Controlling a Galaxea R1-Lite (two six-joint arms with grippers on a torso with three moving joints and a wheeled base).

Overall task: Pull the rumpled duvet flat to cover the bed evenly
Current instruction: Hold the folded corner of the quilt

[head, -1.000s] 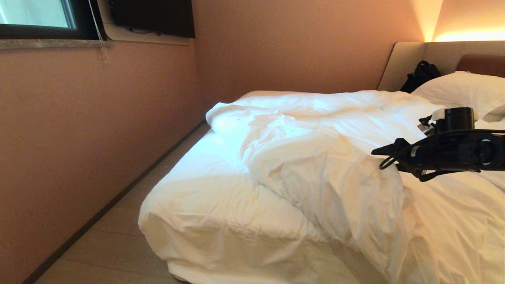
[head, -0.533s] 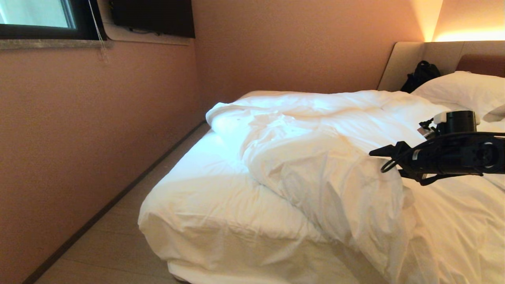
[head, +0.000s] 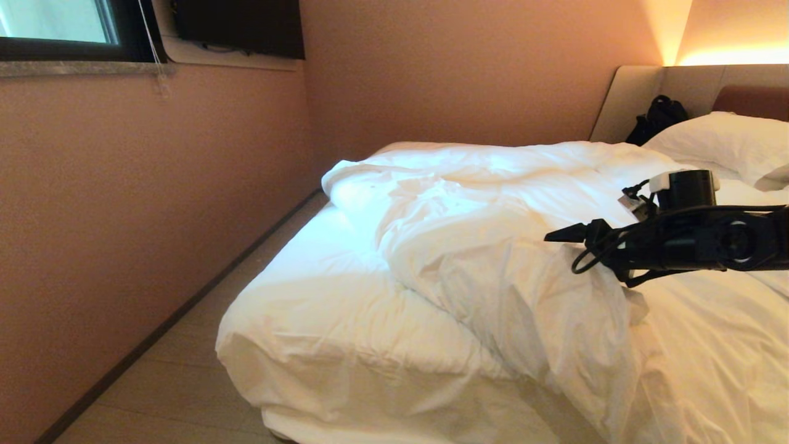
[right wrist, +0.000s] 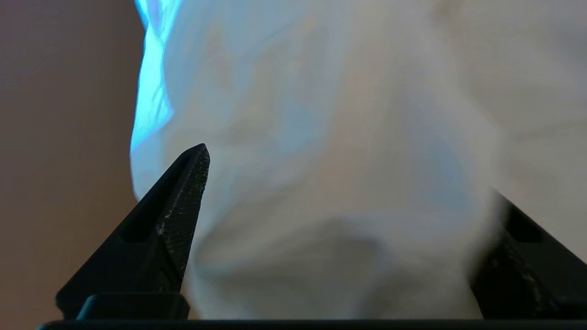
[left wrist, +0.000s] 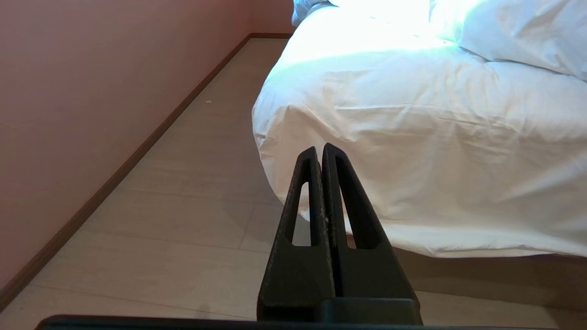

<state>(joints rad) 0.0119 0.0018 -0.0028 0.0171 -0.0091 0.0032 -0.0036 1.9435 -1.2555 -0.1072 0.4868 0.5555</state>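
Observation:
The white duvet (head: 505, 246) lies bunched in a thick diagonal ridge across the bed (head: 320, 320). The near left part of the sheeted mattress is bare. My right gripper (head: 564, 237) hovers level just over the duvet's right side, pointing left. In the right wrist view the right gripper (right wrist: 351, 183) is open, its fingers (right wrist: 183, 206) wide apart with duvet (right wrist: 321, 137) fabric bulging close between them. My left gripper (left wrist: 321, 149) is shut on nothing, well above the floor before the bed's (left wrist: 412, 137) foot corner, and does not show in the head view.
A pillow (head: 721, 142) and a black bag (head: 656, 117) sit by the padded headboard (head: 635, 92). A pink wall (head: 123, 216) runs along the bed's left side, with a narrow strip of floor (head: 185, 370) between them.
My right arm has swung to the left over the duvet, and its jaws have spread wider. The duvet and the left arm have not moved.

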